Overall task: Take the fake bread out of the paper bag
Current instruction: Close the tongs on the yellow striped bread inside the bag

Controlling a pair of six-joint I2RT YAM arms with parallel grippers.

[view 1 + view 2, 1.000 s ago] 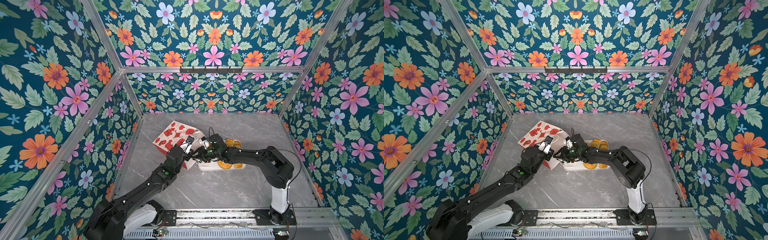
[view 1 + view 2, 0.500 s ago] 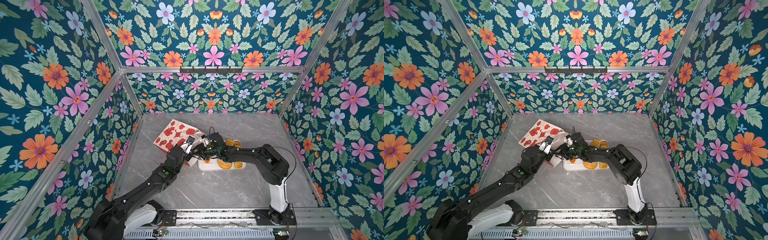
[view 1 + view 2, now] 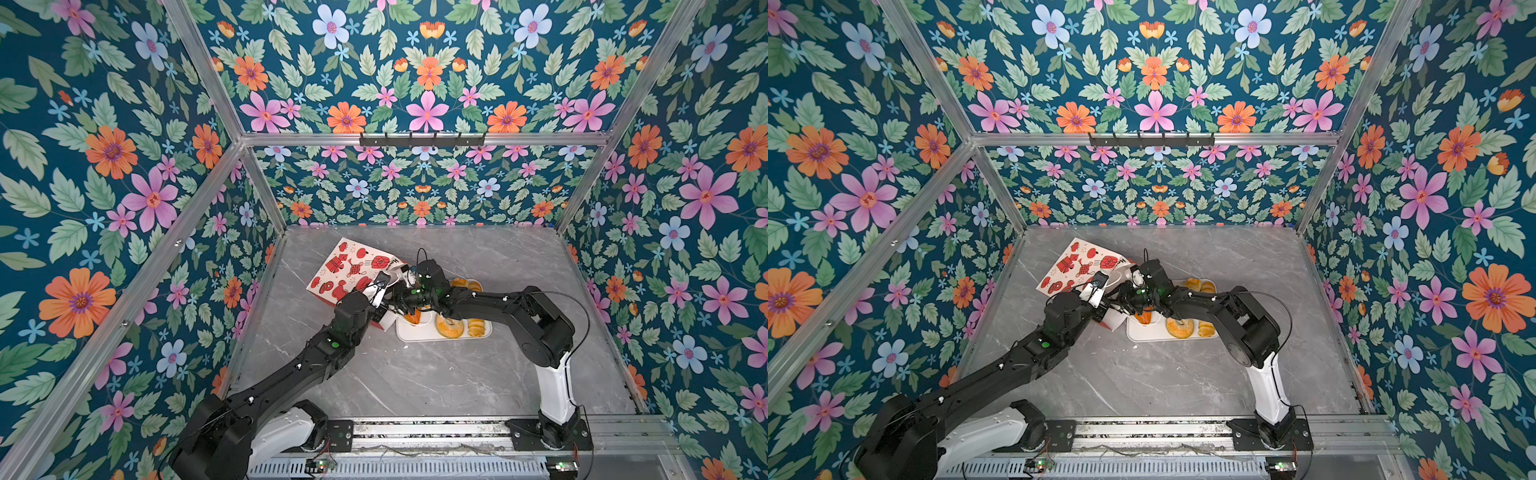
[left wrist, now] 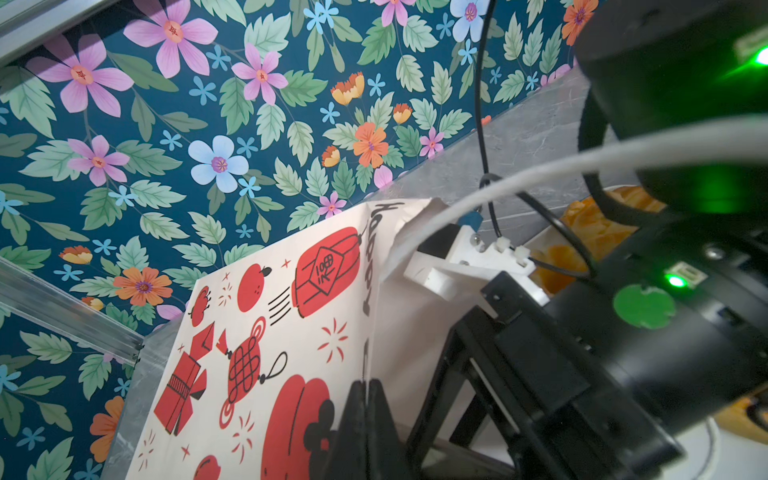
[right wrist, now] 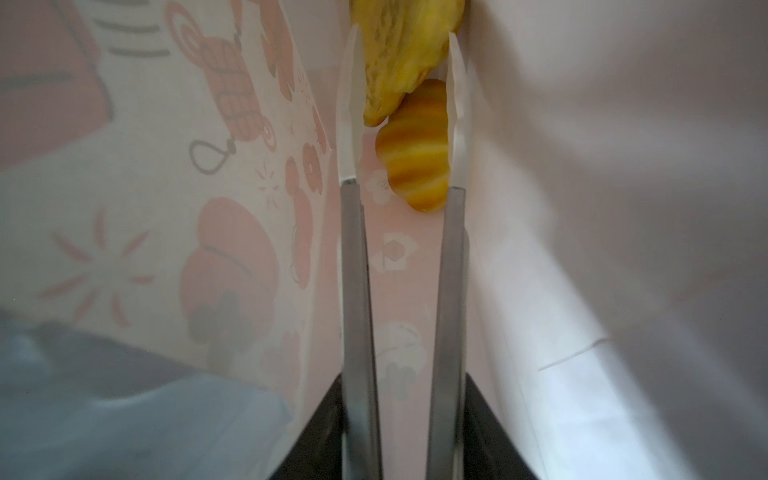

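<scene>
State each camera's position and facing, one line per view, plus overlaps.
Top views: high overhead, looking down on left arm, right arm, red-and-cream paper bag, white rectangular tray.
Left wrist: beside the bag's printed face; left gripper pinches its rim.
Right wrist: inside the bag; open right gripper straddles golden toy bread.
Shared: the bag, everywhere.

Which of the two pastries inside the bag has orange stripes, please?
In the bag, the croissant is banded dark and light orange; the bumpy pastry is golden yellow with brown specks.

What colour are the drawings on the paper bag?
Red with black lines, on the cream paper bag, best seen in the left wrist view.
</scene>
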